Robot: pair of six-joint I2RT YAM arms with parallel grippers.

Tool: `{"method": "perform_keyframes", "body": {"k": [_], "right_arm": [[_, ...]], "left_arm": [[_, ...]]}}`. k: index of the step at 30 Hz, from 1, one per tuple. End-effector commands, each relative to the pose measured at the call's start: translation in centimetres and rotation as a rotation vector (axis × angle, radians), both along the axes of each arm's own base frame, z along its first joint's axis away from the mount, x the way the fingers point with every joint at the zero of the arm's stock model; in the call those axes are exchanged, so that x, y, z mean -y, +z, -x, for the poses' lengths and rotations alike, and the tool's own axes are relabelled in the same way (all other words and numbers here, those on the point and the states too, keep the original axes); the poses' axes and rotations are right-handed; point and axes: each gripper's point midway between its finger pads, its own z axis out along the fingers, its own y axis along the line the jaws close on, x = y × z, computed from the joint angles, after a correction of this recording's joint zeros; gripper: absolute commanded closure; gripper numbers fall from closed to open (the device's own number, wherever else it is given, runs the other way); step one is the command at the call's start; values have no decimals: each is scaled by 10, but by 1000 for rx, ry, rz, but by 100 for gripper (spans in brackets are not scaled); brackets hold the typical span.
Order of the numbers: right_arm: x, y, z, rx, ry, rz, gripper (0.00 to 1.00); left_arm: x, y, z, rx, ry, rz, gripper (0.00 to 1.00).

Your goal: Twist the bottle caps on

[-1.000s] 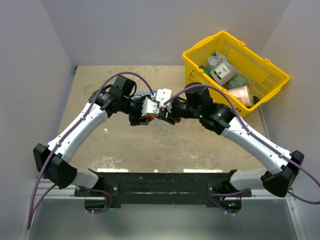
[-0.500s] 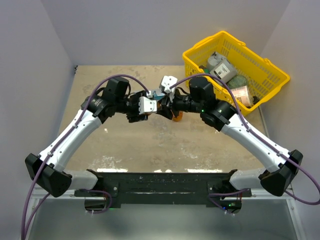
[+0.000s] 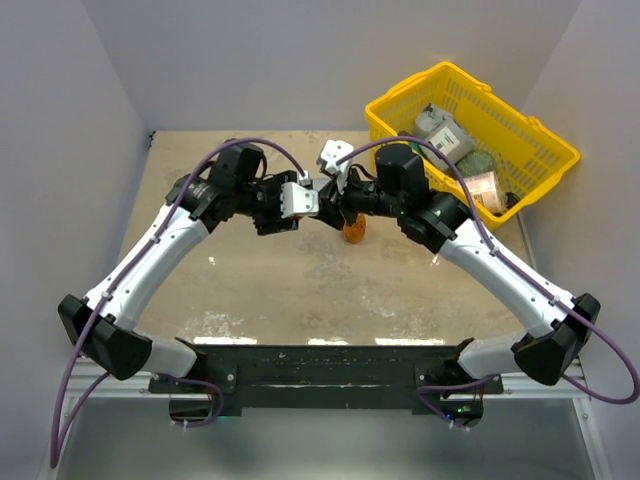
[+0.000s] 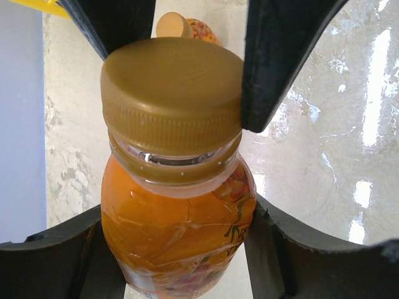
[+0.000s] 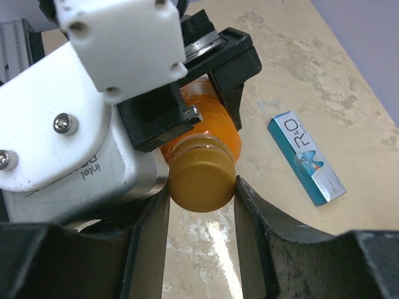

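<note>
My left gripper (image 4: 177, 246) is shut on the body of a small orange bottle (image 4: 181, 224) and holds it above the table. A brownish-orange cap (image 4: 171, 87) sits on its neck. My right gripper (image 5: 201, 187) is shut on that cap (image 5: 201, 177), a finger on each side, and the bottle's body (image 5: 209, 121) lies behind it. In the top view the two grippers meet (image 3: 322, 203) and hide this bottle. A second orange bottle (image 3: 354, 231) stands on the table just below the right gripper. It also shows in the left wrist view (image 4: 202, 30), with a cap (image 4: 174, 25) on it.
A yellow basket (image 3: 410, 85) with several items stands at the back right. A blue-and-white box (image 5: 305, 159) lies flat on the table beyond the grippers. Grey walls close in the left, the back and the right.
Both grippers, joined on the bottle, have moved toward the back of the table. The second bottle has come out from under the right gripper, and the right wrist has turned.
</note>
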Motion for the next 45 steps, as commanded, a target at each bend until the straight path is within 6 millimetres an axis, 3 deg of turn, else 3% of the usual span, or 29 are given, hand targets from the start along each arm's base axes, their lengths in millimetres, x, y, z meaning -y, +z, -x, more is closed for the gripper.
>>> {"method": "perform_keyframes", "body": {"k": [1,6,12,15,20,23,27,29,32,33,36,38,40,45], "right_arm": [[-24,-17,14,-172,32,-29,77],[-37,-10,17,-283,29,-102,77],[-37,3,12,-236,32,-121,79],[-21,17,14,-167,38,-115,80],[20,43,25,-110,15,-128,80],[41,29,36,-91,-4,-61,80],[60,-14,46,-87,-14,33,80],[66,-33,48,-36,24,100,80],[89,-104,48,-10,82,340,79],[99,-139,51,-51,114,452,80],[129,-194,48,-33,153,675,80],[138,-218,45,-19,155,741,79],[138,-229,36,3,136,756,78],[145,-268,42,-44,154,802,68]], "left_arm": [[52,83,-6,226,-99,219,100],[53,100,-14,320,-25,262,100],[55,98,-15,294,27,278,100],[48,84,-15,226,86,287,100],[21,41,-15,93,197,295,100],[2,19,-13,3,266,327,100],[-7,-12,9,-65,252,364,100],[-1,-11,18,-52,187,402,100],[5,-15,39,-53,70,424,100],[7,-16,42,-61,49,423,100],[10,-15,48,-99,36,432,100],[11,-11,50,-119,41,449,100],[12,-2,50,-108,47,475,100],[8,13,58,-139,104,554,100]]}}
